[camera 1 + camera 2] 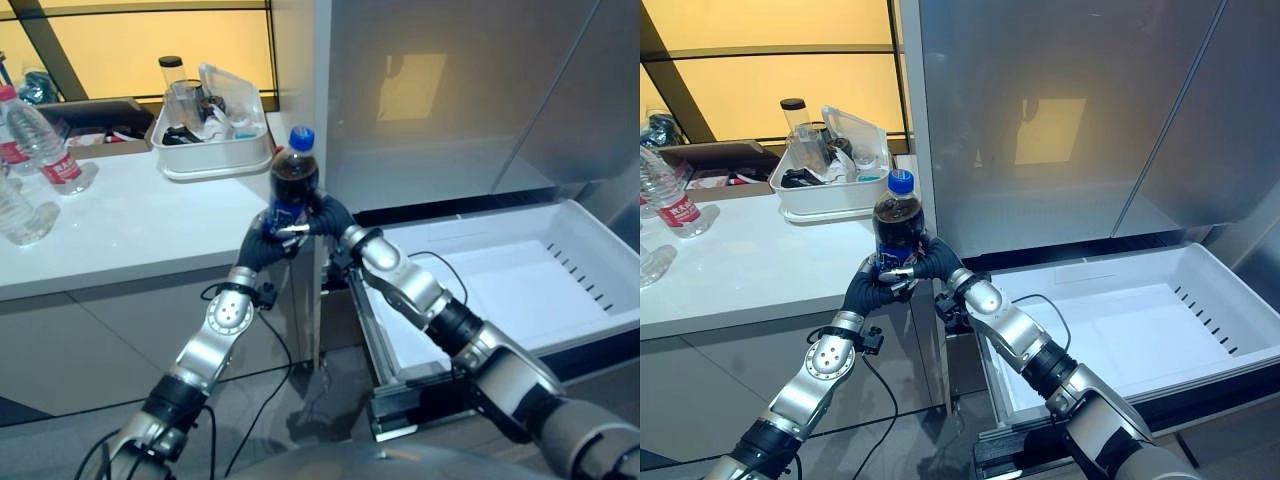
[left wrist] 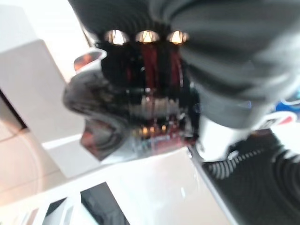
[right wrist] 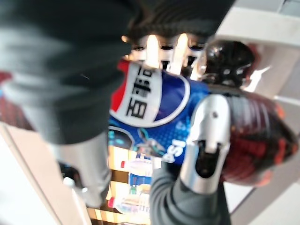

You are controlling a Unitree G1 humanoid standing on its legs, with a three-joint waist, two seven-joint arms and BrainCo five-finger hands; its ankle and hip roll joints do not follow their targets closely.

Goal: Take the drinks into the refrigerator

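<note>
A dark cola bottle (image 1: 294, 178) with a blue cap and blue label stands upright in the air, just off the white counter's right end and in front of the refrigerator (image 1: 450, 90). My left hand (image 1: 262, 247) grips its lower part from the left, fingers curled round it. My right hand (image 1: 331, 215) is open around it from the right; in the right wrist view the thumb (image 3: 206, 136) lies across the label of the bottle (image 3: 154, 108). The bottle's dark base (image 2: 140, 89) shows in the left wrist view. The refrigerator's white bottom drawer (image 1: 600, 330) is pulled out and empty.
On the counter (image 1: 130, 230) a white tub (image 1: 210, 155) of containers stands at the back. Clear water bottles (image 1: 45, 140) with red labels stand at the far left, another (image 1: 15, 215) in front of them. The drawer's front rail (image 1: 420, 400) juts out low beside my right arm.
</note>
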